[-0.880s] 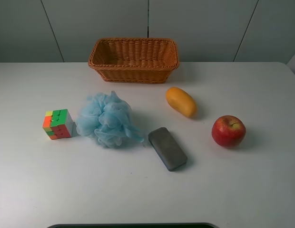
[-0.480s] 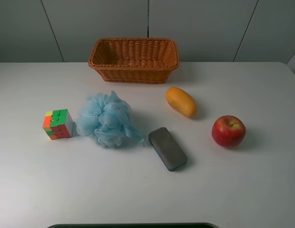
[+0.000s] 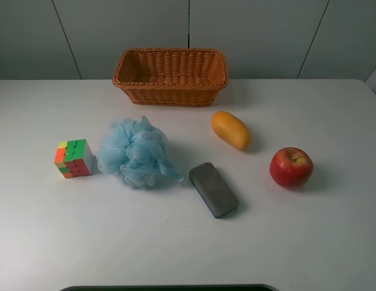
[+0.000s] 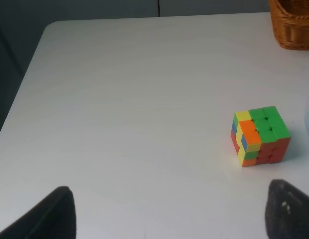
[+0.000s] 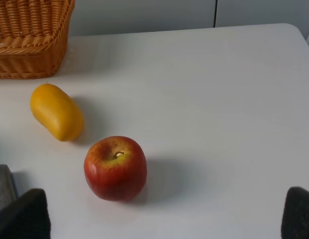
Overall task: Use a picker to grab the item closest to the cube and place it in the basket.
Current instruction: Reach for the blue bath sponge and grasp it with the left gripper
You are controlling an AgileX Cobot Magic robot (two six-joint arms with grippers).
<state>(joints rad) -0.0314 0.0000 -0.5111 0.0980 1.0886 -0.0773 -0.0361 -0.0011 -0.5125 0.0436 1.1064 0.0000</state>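
Note:
A multicoloured cube (image 3: 73, 158) sits at the table's left; it also shows in the left wrist view (image 4: 259, 135). A light blue bath pouf (image 3: 137, 153) lies right beside it, the nearest item. The wicker basket (image 3: 170, 76) stands empty at the back centre. Neither gripper shows in the exterior view. My left gripper (image 4: 169, 211) is open, its dark fingertips (image 4: 289, 209) spread wide, short of the cube. My right gripper (image 5: 164, 216) is open and empty, near the apple (image 5: 115, 168).
A yellow mango (image 3: 231, 130), a red apple (image 3: 291, 167) and a grey eraser block (image 3: 213, 189) lie right of the pouf. The table's left edge (image 4: 25, 84) shows in the left wrist view. The basket's corner (image 5: 30, 37) shows in the right wrist view.

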